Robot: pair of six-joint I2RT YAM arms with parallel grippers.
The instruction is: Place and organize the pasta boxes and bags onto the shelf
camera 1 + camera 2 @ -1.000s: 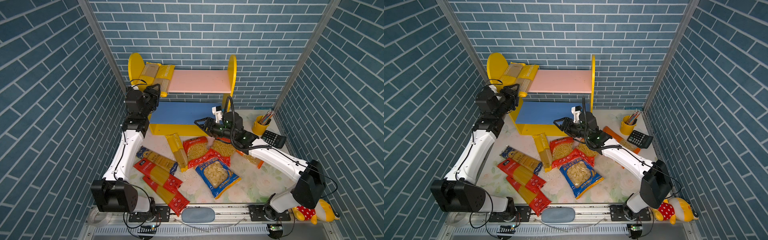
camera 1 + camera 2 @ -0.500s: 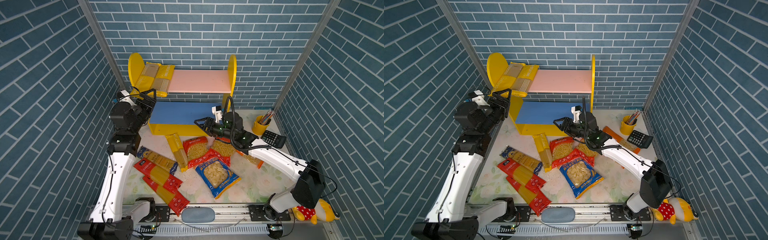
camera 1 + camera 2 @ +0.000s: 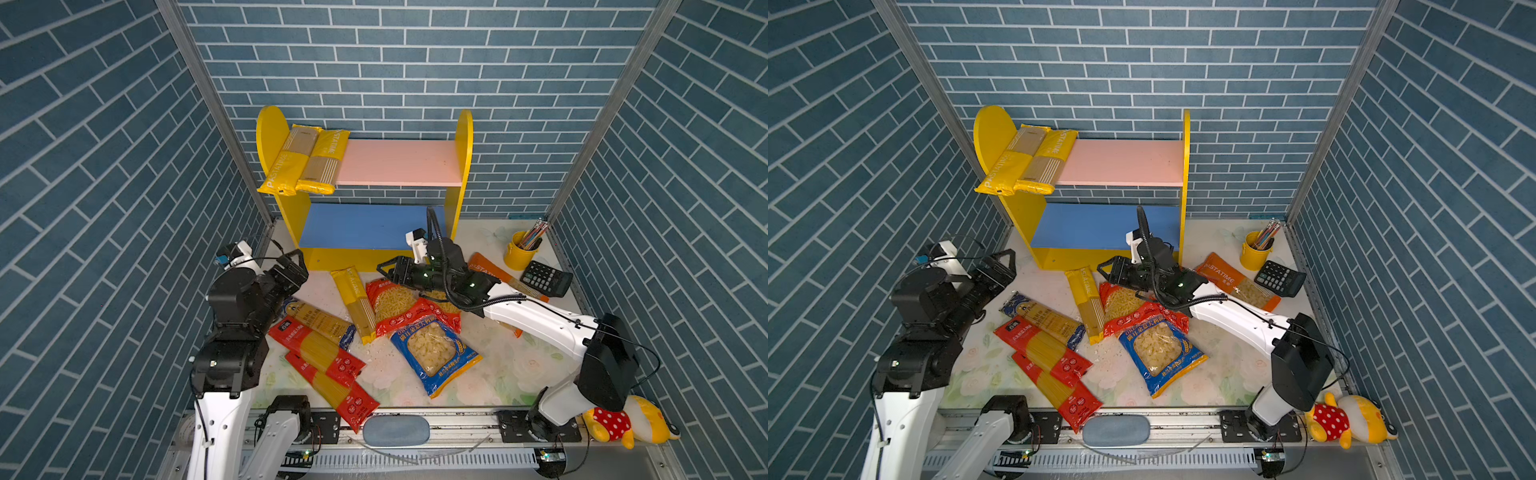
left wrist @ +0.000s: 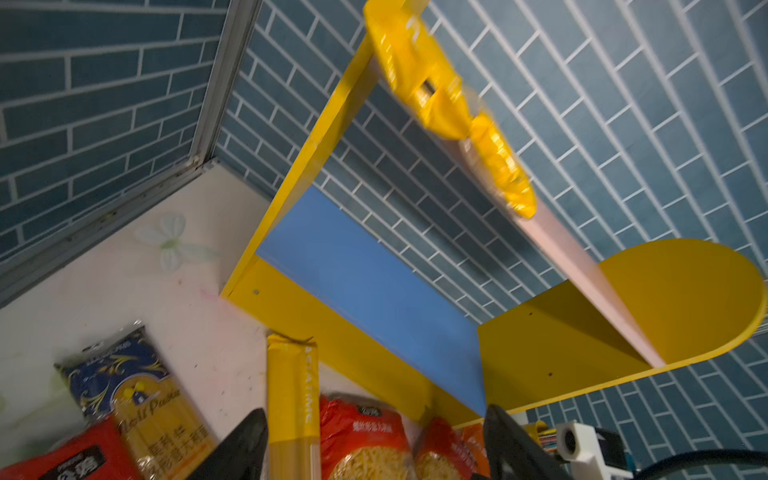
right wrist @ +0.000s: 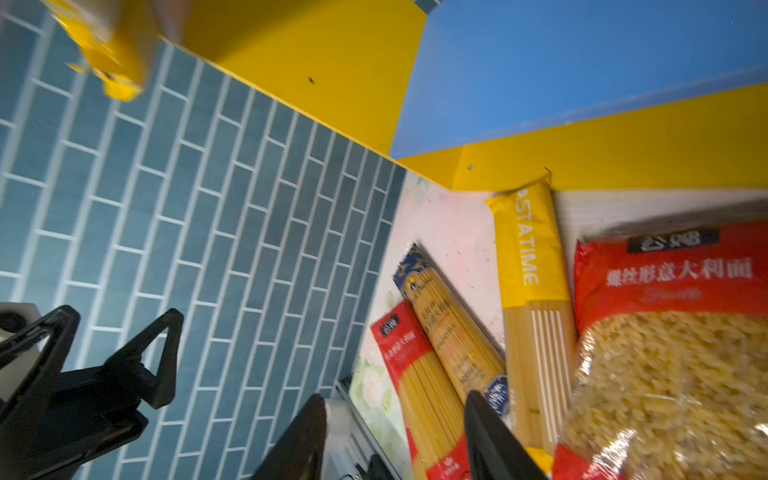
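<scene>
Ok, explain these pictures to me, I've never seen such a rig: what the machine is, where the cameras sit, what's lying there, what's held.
These are two white robot arms, each ending in a two-finger gripper. Two pictures come from one camera head above; two from cameras on the wrists. The left gripper and right gripper both stand open, holding nothing. At the back is the shelf, with two yellow spaghetti packs on its pink board. The other pasta packs, like the blue bag, lie on the table, near a pencil cup, a calculator and a plush toy.
</scene>
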